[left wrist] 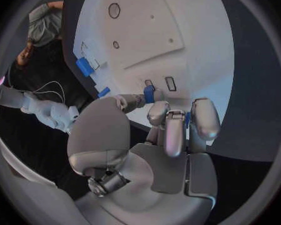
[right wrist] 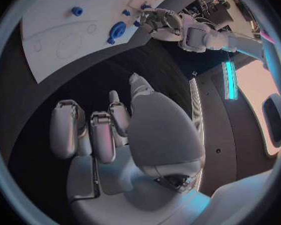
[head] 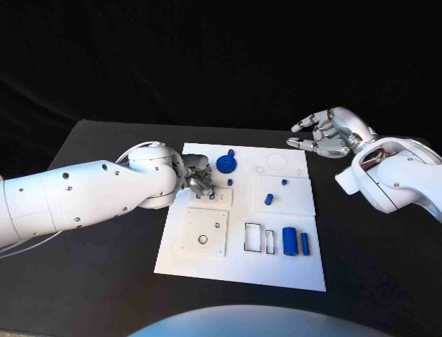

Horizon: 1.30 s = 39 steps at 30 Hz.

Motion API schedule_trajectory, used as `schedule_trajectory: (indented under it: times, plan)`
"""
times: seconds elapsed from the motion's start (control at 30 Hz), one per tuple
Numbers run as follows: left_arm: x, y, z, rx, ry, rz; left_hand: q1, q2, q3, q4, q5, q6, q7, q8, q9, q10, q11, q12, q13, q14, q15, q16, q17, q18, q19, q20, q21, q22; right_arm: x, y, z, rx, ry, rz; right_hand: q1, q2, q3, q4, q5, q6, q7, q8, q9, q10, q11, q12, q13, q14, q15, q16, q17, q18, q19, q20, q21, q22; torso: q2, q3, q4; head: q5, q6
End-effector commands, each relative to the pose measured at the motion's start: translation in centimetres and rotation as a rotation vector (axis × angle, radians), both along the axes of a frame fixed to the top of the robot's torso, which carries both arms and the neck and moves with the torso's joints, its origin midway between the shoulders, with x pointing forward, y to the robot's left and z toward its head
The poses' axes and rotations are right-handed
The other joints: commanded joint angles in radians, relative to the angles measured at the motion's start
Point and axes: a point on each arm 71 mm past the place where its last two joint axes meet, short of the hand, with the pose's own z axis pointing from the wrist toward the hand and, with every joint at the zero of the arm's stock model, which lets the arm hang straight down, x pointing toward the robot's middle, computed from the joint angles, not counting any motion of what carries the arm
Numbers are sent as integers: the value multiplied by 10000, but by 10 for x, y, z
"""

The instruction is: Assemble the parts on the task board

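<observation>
Where the left robot hand (head: 197, 180) hangs over the left part of the task board (head: 243, 270), its fingers are curled down around a small blue part (left wrist: 149, 93); the left wrist view shows that piece at the fingertips (left wrist: 158, 112), pinched between thumb and finger, just above a pair of small rectangular slots in the white plate. Just beside this robot hand, toward the far edge of the board, lies a blue gear-like disc (head: 227, 166), with a smaller blue piece (head: 231, 152) next to it. Nearer the board's middle stands a short blue peg (head: 269, 198), and toward the near right two blue cylinders (head: 296, 241) lie side by side, next to two outlined rectangular recesses (head: 259, 237). A raised square plate with a round hole (head: 207, 232) sits at the near left of the board. The right robot hand (head: 325, 133) hovers off the board's far right corner above the black desk (head: 99, 281), its fingers loosely spread and slightly bent, holding nothing.
</observation>
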Motion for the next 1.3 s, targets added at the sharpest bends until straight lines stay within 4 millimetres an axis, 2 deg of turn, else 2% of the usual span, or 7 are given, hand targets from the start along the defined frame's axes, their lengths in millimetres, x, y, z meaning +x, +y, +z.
schedule_trajectory:
  times: [0.03,0.4,0.57,1.3]
  plan:
    - [-2,-1,-3,263,75,-209,37,-18,2159,-2098,27,103,-29,-25,0,55,-9,47,8,830,-57,40,1878,-158,61,6,69,11,0,0,2,49,-292,13,-78,21,24,17,35,-54,-43,36,-2,-48,-35,-13,5,757,-44,-28,1371,115,-28,-20,-4,969,-3,-3,-10,-25,-30]
    - [-5,-3,-5,399,262,-339,27,-16,2164,-2094,39,110,-31,-26,1,60,-11,46,8,830,-59,40,1878,-158,61,4,68,8,0,0,1,62,-298,-1,-95,26,23,21,45,-54,-43,41,-2,-47,-35,-11,6,757,-44,-27,1372,114,-23,-21,2,974,2,8,-6,-57,3]
    - [-6,-3,-6,478,362,-408,21,-16,2167,-2093,45,112,-32,-27,2,54,-12,38,-7,831,-60,41,1881,-159,64,3,69,12,0,0,1,57,-284,-3,-95,26,23,21,45,-54,-43,41,-2,-47,-35,-11,6,757,-44,-27,1372,114,-23,-21,2,974,0,9,-4,-76,-58]
    - [-7,-1,-8,473,597,-385,-46,-7,2179,-2064,68,136,-41,-32,7,72,-19,29,-13,831,-67,39,1877,-171,93,1,86,63,0,-1,1,34,-211,-27,-165,38,16,26,70,-55,-45,60,-3,-55,-36,-19,-8,754,-45,-35,1355,118,-30,-22,-18,964,4,2,-4,-39,-121]
